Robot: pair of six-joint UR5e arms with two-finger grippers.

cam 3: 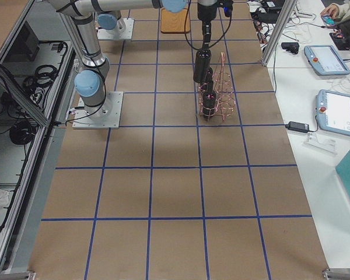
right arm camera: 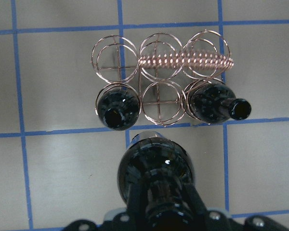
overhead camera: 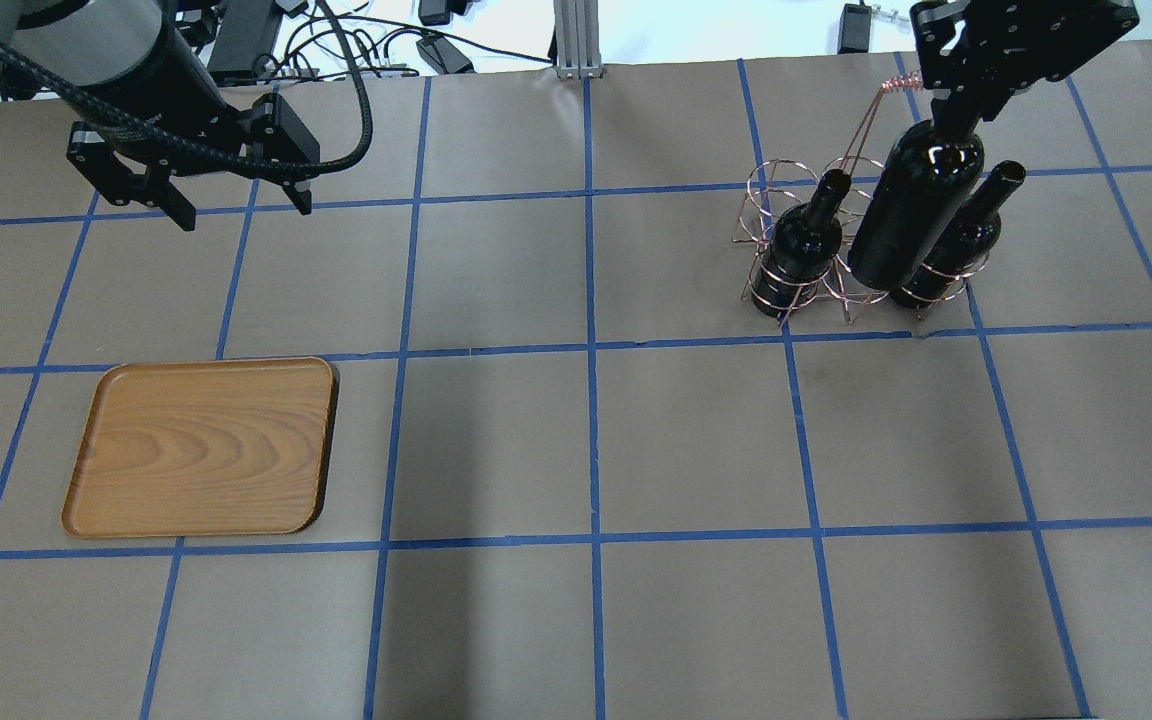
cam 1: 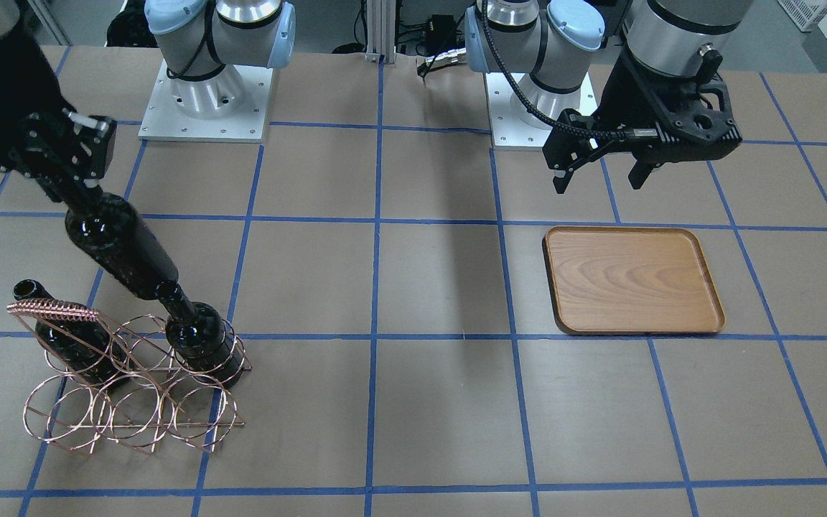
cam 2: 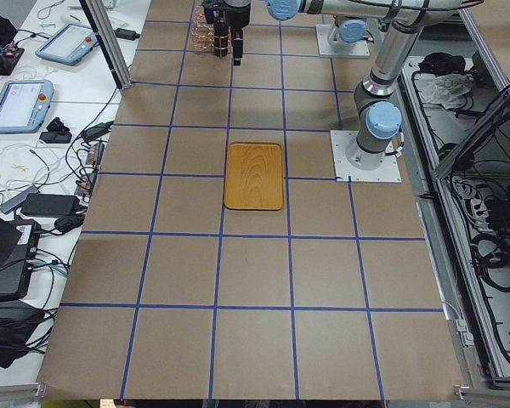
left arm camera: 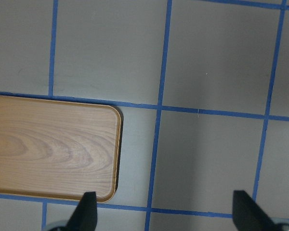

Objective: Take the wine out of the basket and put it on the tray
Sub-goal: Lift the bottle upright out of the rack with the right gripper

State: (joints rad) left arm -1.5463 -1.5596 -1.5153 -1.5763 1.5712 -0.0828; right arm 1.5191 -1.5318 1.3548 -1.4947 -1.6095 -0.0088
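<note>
**Wine bottle (right arm camera: 156,166) hangs beside the basket (right arm camera: 183,60), with the tray (overhead camera: 201,450) well apart**

Dark glass fills the lower part of the right wrist view. The right fingers (right arm camera: 191,199) are closed on the wine bottle's neck, so the body hangs base-down below them. Gripping the neck leaves the base free to be set down flat.

The middle front ring of the copper basket stands open. This looks like the slot the bottle came from. Two other bottles (right arm camera: 116,109) (right arm camera: 212,106) stand in the rings on either side of it, necks upward. The held bottle is on the robot's side of the rack, not over that ring. I cannot tell whether its base is above the neighbouring necks and the coil-wrapped top bar. These are the edges to mind, so I would go higher before any sideways travel.

The tray lies flat in the other half of the worktop (overhead camera: 636,450), with nothing on its wood. The brown paper between rack and tray shows only blue tape lines, so the way across looks open.

The left fingers (left arm camera: 86,211) are spread wide and hold nothing. They hover high up, beside the tray's end that faces the rack. They could crowd the approach, and the tray's low rim leaves little margin for the base.
</note>
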